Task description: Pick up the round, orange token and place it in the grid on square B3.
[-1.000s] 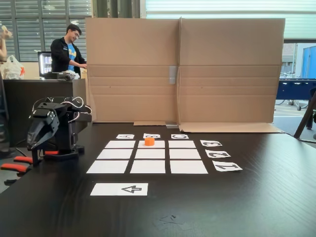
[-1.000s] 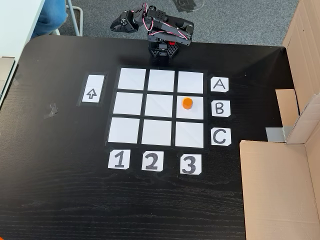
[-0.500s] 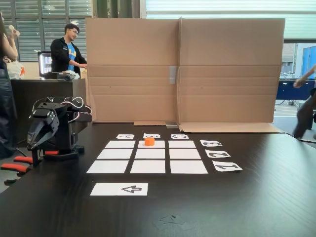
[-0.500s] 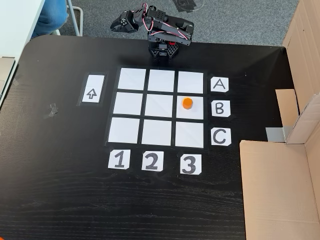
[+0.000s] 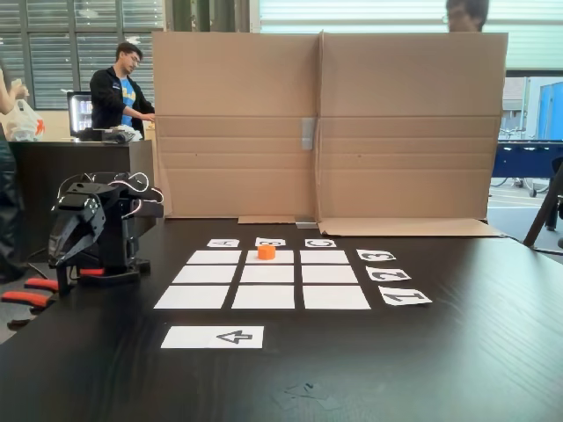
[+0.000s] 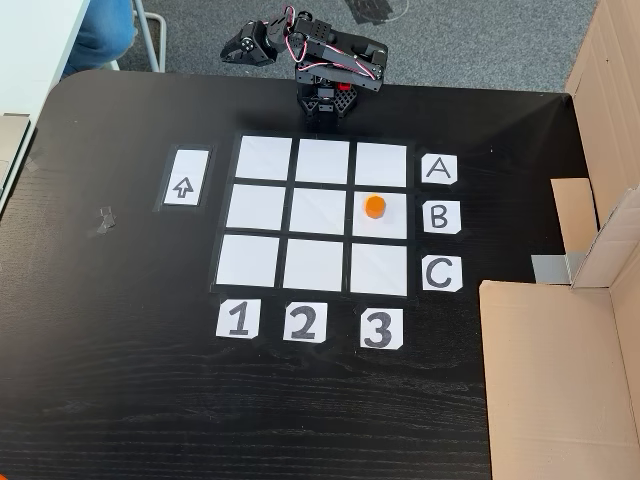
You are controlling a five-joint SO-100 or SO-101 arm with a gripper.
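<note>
From where I stand the job looks done, or near enough. Taking the grid (image 6: 321, 216) as the landmark and going left to right in the view from above: the card with the arrow (image 6: 185, 187) lies just off its left edge, the number cards (image 6: 302, 323) run along its near edge, and the letter cards (image 6: 440, 217) line its right edge. The orange token (image 6: 374, 207) sits flat on square B3 (image 6: 380, 221), the cell level with the B card and above the 3 card, inside the white and a little toward the A side. In the low view the same token (image 5: 266, 251) rests in the far middle cell of the grid (image 5: 263, 296). The arm is folded up at the table edge beyond the A row, well apart from the grid, with its gripper (image 6: 234, 48) tucked down and away from the token; in the low view the gripper (image 5: 63, 251) hangs pointing down with nothing in it, the fingers looking close together, though I can't tell whether they fully meet. All that seems left is for the arm to rest. Against half a second ago, token, cards and arm haven't shifted; only the people behind the cardboard wall (image 5: 330, 123) have moved about
</note>
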